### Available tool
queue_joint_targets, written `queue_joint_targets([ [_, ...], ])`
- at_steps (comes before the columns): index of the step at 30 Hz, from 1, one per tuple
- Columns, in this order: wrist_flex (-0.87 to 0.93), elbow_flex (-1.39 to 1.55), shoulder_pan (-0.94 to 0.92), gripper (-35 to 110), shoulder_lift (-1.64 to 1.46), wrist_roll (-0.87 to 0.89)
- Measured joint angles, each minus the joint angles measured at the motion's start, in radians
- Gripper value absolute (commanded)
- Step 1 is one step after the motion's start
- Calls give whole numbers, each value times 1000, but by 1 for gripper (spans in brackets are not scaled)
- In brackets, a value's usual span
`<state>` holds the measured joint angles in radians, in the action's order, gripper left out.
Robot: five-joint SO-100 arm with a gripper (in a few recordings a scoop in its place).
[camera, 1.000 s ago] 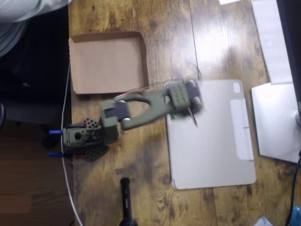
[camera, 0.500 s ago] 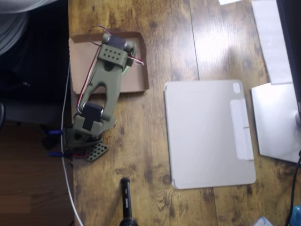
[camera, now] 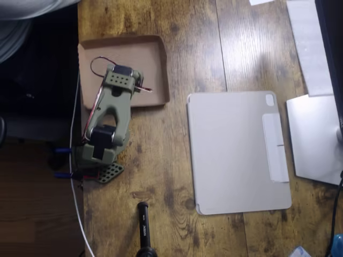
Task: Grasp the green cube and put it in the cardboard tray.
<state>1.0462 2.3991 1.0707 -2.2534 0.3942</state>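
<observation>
I can't spot the green cube from the overhead camera; my guess is it sits under the wrist, either pinched in the gripper or already lying on the tray floor beneath it, but I cannot tell which. The cardboard tray lies at the upper left of the wooden table, and my arm reaches from its base up over the tray's lower half. The gripper head hangs above the tray floor, inside the walls. Fingers are hidden under the head, so open or closed I can't say. If I'm at the drop, I want the head well inside the rim, low over the bottom, then a clean opening so the cube doesn't bounce over the low wall. The grey tablet cover rests well to the right, out of my way.
</observation>
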Motion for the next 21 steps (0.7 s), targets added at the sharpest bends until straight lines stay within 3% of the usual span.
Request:
queue_joint_targets([
  [5,-23,32,-2,7,-12,17],
  [8,-17,14,-12,19,-15,17],
  [21,164,-57,-54,31,-21,23],
])
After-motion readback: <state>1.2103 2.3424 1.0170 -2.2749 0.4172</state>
